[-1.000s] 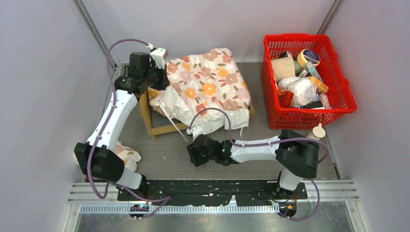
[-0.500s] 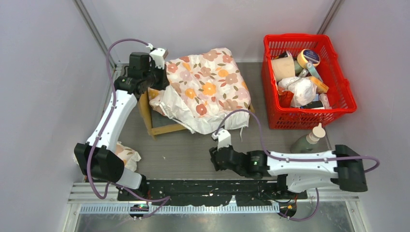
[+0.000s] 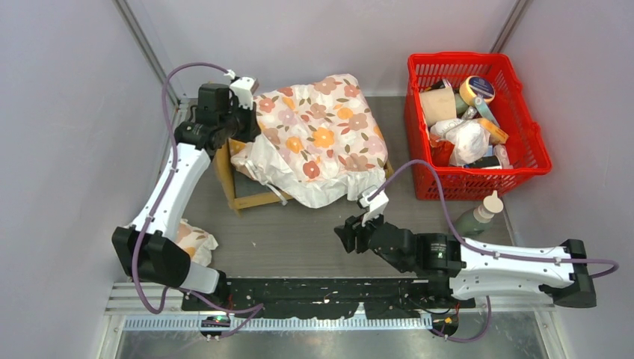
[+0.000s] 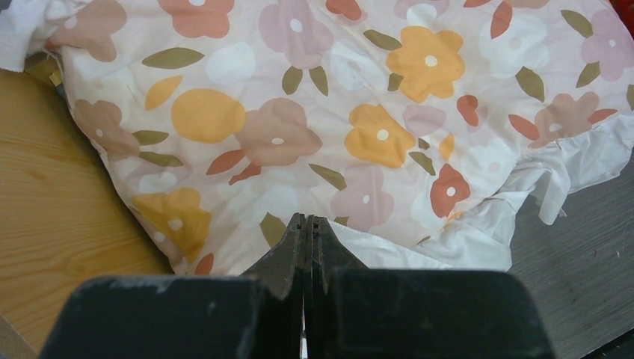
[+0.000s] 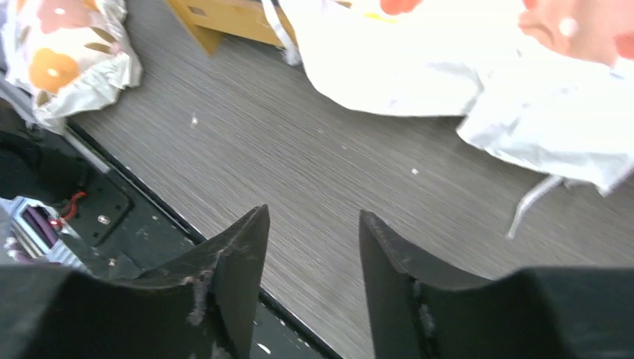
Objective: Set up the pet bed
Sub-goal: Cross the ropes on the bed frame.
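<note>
We see the bed [image 3: 254,200] to the left of the basket [image 3: 478,183], on the table [image 5: 299,149]. Its wooden frame lies mostly under the floral cushion [image 3: 318,138], which drapes across it and spills over the front edge towards us. Our left gripper [image 4: 306,218], at the bed's side farthest from the basket, is clenched with its tips against the cushion's edge; we cannot tell whether cloth is pinched. Our right gripper [image 5: 312,213] hangs released, with only bare table between its jaws, nearer to us than the basket and left of it. A bottle [image 3: 478,215] stands just in front of the basket.
</note>
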### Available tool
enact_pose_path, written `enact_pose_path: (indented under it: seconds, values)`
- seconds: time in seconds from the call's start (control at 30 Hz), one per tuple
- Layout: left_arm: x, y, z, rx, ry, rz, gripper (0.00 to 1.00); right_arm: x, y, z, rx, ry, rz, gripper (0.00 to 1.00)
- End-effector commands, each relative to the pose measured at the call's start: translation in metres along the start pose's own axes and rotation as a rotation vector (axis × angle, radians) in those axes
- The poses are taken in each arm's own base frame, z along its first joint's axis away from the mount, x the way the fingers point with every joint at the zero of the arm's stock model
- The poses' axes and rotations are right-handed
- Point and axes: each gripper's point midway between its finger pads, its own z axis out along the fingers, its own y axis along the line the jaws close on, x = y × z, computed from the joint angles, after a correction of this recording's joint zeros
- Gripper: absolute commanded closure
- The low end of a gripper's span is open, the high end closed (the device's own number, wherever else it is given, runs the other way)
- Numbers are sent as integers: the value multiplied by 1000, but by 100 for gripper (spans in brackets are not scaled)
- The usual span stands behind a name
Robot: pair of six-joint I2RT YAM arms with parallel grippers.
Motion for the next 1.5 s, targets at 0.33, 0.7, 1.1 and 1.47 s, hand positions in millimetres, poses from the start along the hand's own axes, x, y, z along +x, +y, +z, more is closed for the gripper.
enact_pose_path:
  seconds: [0.33, 0.7, 1.1, 1.47]
  values:
    - [-30, -20, -26, 78, -147, -3, 100, -95, 111, 148, -385, -82, -183, 49]
    - [-42, -25, -29, 106, -169, -6, 100, -78, 133, 243, -404, 11, -235, 53]
    - [-44, -23, -29, 94, -168, 2, 100, -42, 105, 269, -315, 95, -267, 51]
    - [-50, -22, -27, 91, -187, -3, 100, -36, 115, 277, -391, 107, -239, 68]
